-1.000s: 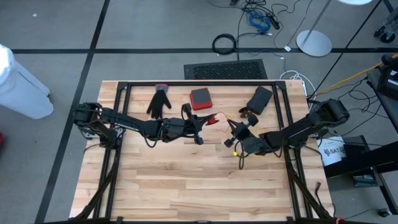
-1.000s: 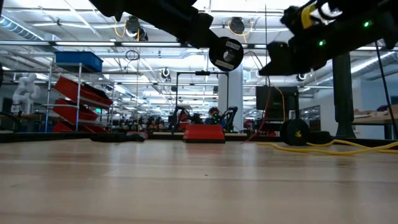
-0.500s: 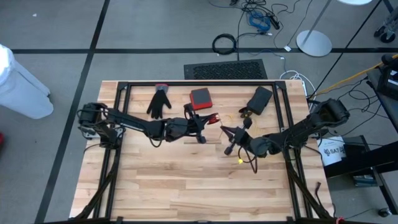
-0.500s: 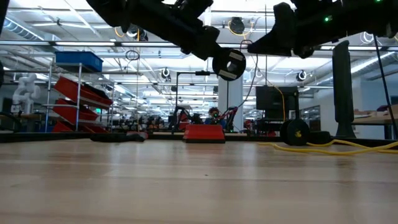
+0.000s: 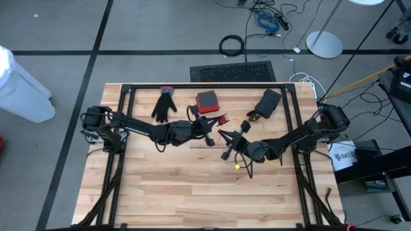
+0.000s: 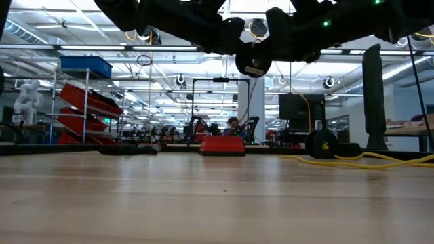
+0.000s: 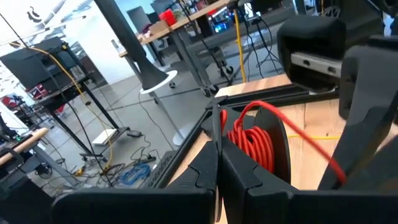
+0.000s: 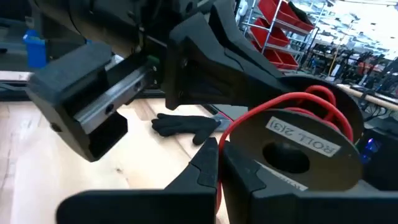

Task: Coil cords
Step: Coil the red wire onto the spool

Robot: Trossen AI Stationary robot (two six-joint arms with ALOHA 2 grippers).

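Note:
A small black spool [image 8: 304, 150] wound with red cord [image 7: 254, 140] hangs in the air over the middle of the table, seen in the high view as the red cord [image 5: 219, 120]. My left gripper [image 7: 217, 163] comes from the table's left and is shut on the spool. My right gripper [image 8: 219, 163] comes from the right, close beside the spool, and is shut on a loose strand of the red cord. A yellow cord [image 6: 359, 160] lies on the table toward its far right. My left gripper pinches the rim of one spool flange [image 7: 216, 127] between its two fingers, which lie level and come from the table's left. The spool is lifted clear of the table. My right gripper pinches one strand of the red cord [image 8: 222, 142] where it leaves the spool. Its fingers lie about level and come from the table's right. The strand runs in a short arc from the spool to the fingers.
A black glove [image 5: 164, 104], a red box [image 5: 207, 101] and a black pouch [image 5: 268, 102] lie along the table's far side. A black frame [image 5: 205, 86] runs round the table's edges. The near half of the wooden top [image 5: 192, 192] is bare.
My right gripper has gone toward the table's left, closing in on the spool and my left gripper, and has turned a little. It stays shut. The spool stays lifted in my left gripper.

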